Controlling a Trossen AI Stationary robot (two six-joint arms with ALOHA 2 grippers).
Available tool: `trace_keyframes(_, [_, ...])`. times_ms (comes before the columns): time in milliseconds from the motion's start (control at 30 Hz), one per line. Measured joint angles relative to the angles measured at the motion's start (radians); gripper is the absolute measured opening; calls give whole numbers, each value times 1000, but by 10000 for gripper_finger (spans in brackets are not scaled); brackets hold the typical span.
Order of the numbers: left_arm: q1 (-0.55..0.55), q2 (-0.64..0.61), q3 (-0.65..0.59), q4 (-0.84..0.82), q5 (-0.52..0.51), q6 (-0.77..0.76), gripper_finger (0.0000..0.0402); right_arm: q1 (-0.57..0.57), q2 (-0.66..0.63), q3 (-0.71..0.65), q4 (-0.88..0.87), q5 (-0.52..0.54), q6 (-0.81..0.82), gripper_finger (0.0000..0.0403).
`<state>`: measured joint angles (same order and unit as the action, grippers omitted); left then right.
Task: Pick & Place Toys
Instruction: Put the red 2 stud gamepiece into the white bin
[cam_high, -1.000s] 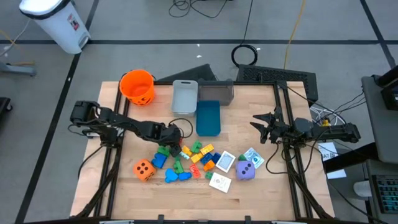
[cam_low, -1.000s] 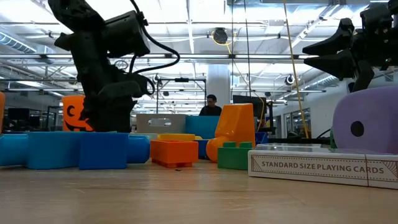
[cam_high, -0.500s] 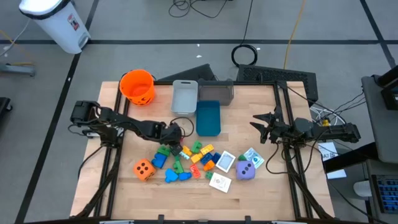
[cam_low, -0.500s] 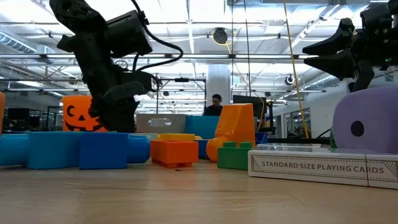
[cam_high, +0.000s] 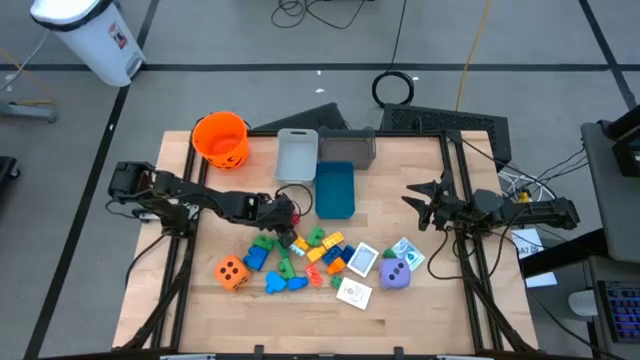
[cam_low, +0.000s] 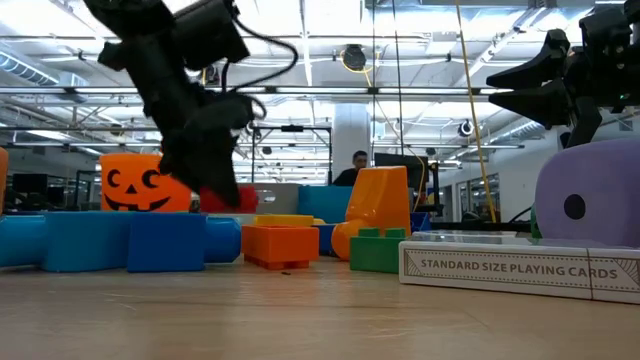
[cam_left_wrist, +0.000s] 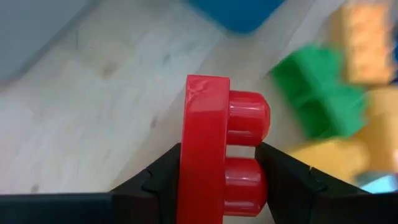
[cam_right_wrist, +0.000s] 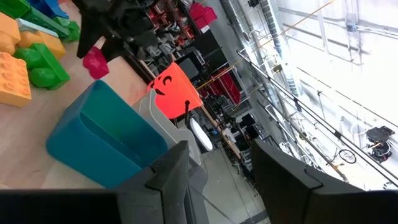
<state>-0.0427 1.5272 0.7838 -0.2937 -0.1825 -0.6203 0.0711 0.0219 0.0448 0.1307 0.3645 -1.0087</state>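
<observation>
My left gripper (cam_high: 288, 214) hangs over the table's middle, just left of the blue bin, shut on a small red block (cam_left_wrist: 206, 118) with two round studs. The low view shows the red block (cam_low: 226, 198) raised above the other toys. These lie near the front edge: coloured blocks (cam_high: 316, 250), an orange dotted die (cam_high: 231, 271), a purple die (cam_high: 395, 274) and flat cards (cam_high: 362, 260). My right gripper (cam_high: 414, 196) waits open at the table's right side, high up, holding nothing. My left gripper pinches the red block between its two fingers. One finger lies on the flat back face (cam_left_wrist: 185, 171), the other against the studded side (cam_left_wrist: 252, 180). The fingers slant down from the table's left. The block stands on edge, lifted clear of the table.
An orange pumpkin bucket (cam_high: 221, 139) stands at the far left. A light grey bin (cam_high: 297, 156), a dark grey bin (cam_high: 353, 147) and a blue bin (cam_high: 334, 189) sit at the far middle. Bare wood lies between the toys and the bins.
My left gripper has risen from behind the blue blocks and tipped a little. The red block has come up with it and now hangs clear of the table.
</observation>
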Motion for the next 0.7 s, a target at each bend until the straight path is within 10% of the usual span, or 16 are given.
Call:
trace_keyframes(400, [101,-70,215,-210,-149,117,202,0,17,0,2,0,1,169])
trace_keyframes(700, [337,-66,274,-58,-162,143,173,0,19,0,0,0,1,169])
